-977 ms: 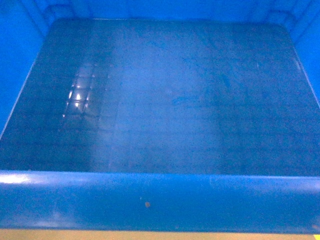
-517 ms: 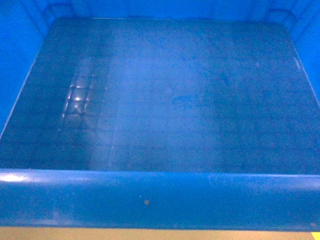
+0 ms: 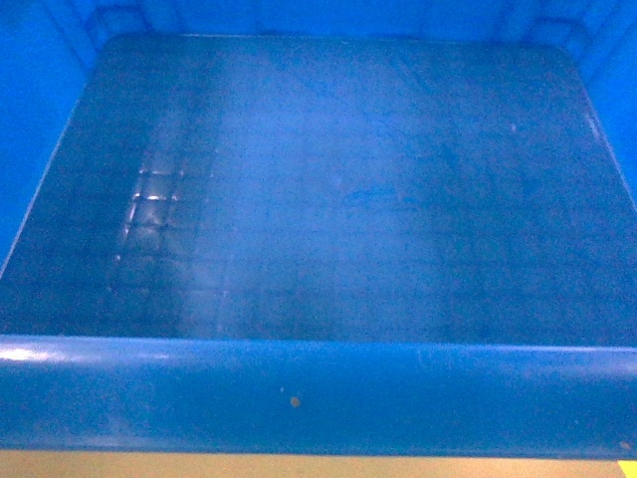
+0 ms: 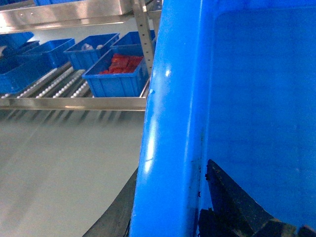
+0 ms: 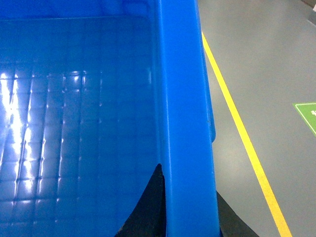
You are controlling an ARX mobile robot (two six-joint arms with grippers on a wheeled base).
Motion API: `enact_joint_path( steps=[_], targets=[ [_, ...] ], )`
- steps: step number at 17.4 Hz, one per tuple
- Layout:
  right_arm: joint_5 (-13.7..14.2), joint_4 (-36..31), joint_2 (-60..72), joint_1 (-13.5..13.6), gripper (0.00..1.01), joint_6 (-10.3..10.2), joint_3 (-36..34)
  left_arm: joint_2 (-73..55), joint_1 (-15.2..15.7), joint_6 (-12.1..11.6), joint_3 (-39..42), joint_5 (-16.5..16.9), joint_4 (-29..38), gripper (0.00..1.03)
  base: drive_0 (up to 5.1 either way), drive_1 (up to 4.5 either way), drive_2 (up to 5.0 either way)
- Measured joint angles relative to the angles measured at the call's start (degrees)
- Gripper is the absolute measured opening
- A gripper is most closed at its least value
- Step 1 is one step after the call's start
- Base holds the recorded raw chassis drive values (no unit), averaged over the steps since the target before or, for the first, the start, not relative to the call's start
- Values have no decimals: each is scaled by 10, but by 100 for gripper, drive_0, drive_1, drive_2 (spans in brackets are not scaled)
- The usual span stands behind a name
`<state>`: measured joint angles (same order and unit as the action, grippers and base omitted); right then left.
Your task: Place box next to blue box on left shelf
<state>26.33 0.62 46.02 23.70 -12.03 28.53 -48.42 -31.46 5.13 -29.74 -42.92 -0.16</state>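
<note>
The box (image 3: 328,199), a large blue crate with a grid-embossed floor, fills the head view; its near rim (image 3: 295,401) carries a small brown speck. My left gripper (image 4: 173,168) is shut on the box's left rim (image 4: 168,98), one black finger outside and one inside. On the opposite rim (image 5: 185,98) my right gripper (image 5: 188,180) is shut the same way. The left shelf (image 4: 64,84), with lanes of white rollers, lies ahead to the left in the left wrist view. It holds several blue crates; the nearest one (image 4: 111,84) contains red items.
A steel upright (image 4: 143,34) and the shelf's front rail (image 4: 74,102) stand between the box and the rollers. Grey floor (image 4: 59,163) lies below. On the right, a yellow line (image 5: 237,123) and a green marking (image 5: 308,113) run along the floor.
The glare patch on the box floor has faded and slid slightly down and left. The near rim has barely shifted in the head view.
</note>
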Motion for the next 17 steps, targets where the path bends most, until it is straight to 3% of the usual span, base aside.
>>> enact_joint_path(
  steps=[17],
  targets=[
    [0,1,0,0,9,0,0,0,0,0,0,0,-1,33,-2,412,-416]
  ],
)
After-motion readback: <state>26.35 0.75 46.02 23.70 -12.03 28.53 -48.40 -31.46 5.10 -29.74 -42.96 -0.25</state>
